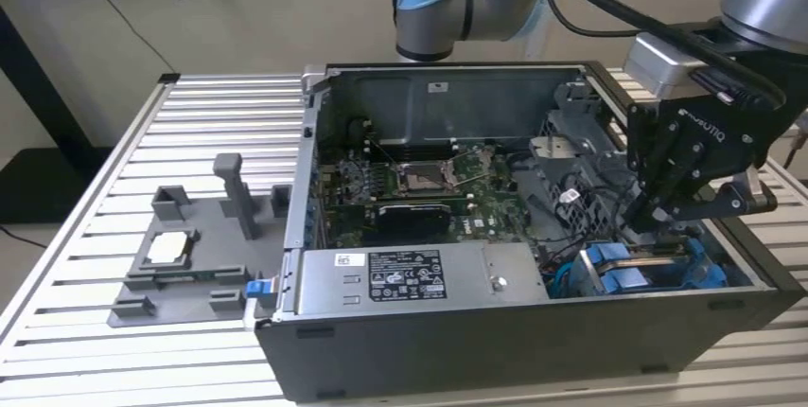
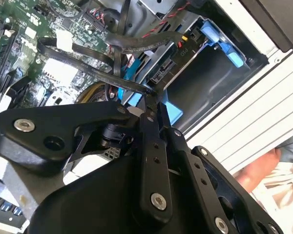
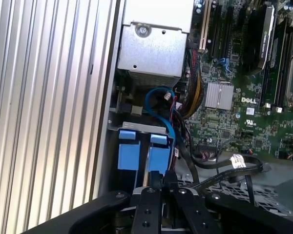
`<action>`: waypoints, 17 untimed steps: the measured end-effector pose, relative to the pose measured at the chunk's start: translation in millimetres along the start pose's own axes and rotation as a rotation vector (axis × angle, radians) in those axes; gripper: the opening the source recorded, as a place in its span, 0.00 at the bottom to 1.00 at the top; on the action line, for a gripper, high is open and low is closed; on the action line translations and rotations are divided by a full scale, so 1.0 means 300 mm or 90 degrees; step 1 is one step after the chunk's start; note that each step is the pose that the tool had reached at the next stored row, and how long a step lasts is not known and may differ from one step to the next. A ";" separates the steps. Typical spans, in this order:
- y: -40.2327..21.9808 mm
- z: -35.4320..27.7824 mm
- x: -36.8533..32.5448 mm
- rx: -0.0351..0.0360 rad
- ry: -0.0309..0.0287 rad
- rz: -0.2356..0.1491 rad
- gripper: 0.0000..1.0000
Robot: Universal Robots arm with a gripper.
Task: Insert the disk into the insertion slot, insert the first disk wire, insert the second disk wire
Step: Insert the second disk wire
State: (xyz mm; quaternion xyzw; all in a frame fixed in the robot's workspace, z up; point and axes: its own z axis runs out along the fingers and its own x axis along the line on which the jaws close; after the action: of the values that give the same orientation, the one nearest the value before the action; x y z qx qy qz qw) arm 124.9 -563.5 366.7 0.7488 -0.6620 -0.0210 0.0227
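Black jaws of the gripper [image 2: 155, 105] are sitting clenched on a thin black wire [image 2: 88, 73] in the second wrist view, just above the blue carrier of the disk [image 3: 141, 156]. That disk is already lying inside the insertion slot [image 1: 650, 270], at the corner of the open computer case [image 1: 505, 331] on the exterior view's right. A grey power supply box [image 1: 404, 279] is standing beside it. The case is resting on the slatted worktop [image 1: 114, 189].

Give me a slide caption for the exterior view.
Robot gripper lowered into the open computer case, above the blue drive carriers near the exterior view's right.
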 end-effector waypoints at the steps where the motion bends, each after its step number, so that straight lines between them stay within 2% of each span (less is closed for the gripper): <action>1: -0.003 0.001 0.001 0.0000 -0.0008 0.001 0.16; 5: -0.014 0.007 0.002 0.0006 -0.0059 0.008 0.16; 11: -0.021 0.020 0.003 0.0016 -0.0151 0.031 0.16; 17: -0.033 0.024 0.006 0.0010 -0.0184 0.039 0.16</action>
State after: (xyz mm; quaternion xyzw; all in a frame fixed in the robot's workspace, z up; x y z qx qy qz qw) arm 134.6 -564.1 359.0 0.7281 -0.6847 -0.0306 0.0132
